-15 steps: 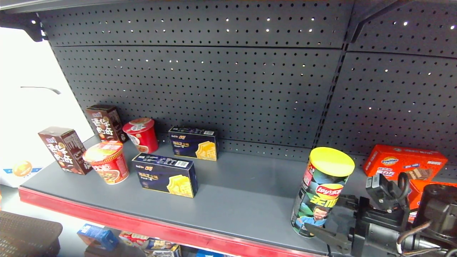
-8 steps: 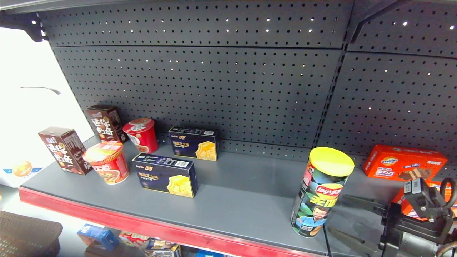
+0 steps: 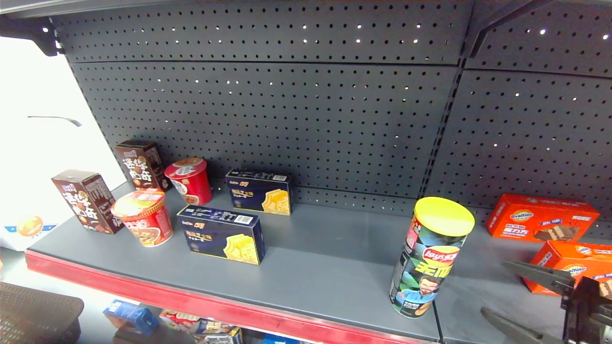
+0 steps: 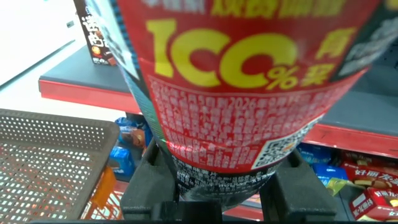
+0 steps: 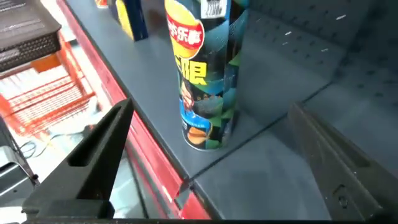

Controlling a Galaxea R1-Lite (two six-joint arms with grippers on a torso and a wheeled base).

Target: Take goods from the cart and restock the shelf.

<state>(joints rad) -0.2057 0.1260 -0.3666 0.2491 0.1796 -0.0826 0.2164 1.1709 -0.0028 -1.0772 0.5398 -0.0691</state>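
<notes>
Tall dark chips canister with yellow plastic lid (image 3: 431, 260), upright on grey metal shelf (image 3: 325, 260), near its red front edge. Just beside: right gripper (image 3: 495, 286), jaws spread, empty. Left gripper (image 4: 221, 186) clamped on red-labelled cylindrical tub (image 4: 242, 93).

We're in a shop, no question, right in a retail aisle. There's a dark steel shelf (image 3: 334, 267) with a perforated back panel (image 3: 287, 119) and a red front strip (image 3: 181, 300), proper supermarket fittings. Packaged snacks stand label-forward, two deep: brown boxes (image 3: 87, 200), noodle cups (image 3: 143, 217), blue boxes (image 3: 222, 234), orange boxes (image 3: 540, 217), and a chip can (image 3: 430, 258). Below, more packets (image 3: 129, 316) crowd the next level, and a wire-mesh cart (image 4: 50, 155) with orange trim stands beside the shelving.
</notes>
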